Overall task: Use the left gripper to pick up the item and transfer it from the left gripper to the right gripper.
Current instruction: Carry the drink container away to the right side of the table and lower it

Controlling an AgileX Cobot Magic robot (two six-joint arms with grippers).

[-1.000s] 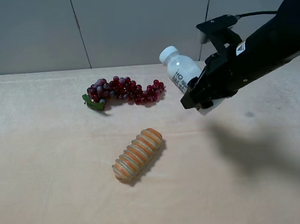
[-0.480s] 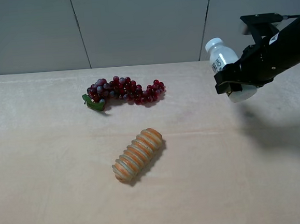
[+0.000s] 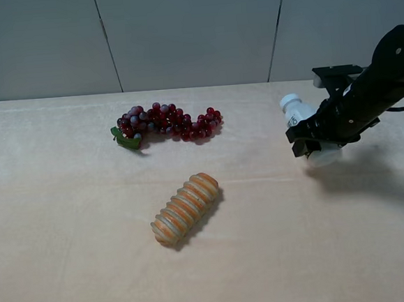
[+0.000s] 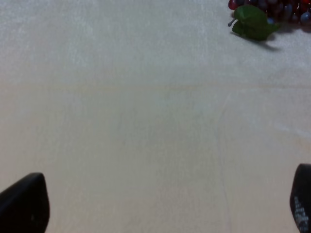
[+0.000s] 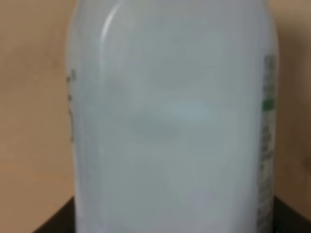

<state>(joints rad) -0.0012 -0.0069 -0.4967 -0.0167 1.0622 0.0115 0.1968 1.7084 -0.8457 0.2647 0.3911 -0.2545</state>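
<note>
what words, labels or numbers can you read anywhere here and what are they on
No text here can be read.
Bottle, high view: tiny dark marks on its side, too small to read.
Bottle label, right wrist view: lines of dark print and a green mark, too blurred to read.
Left gripper, one fingertip: faint pale marks, too blurred to read.
</note>
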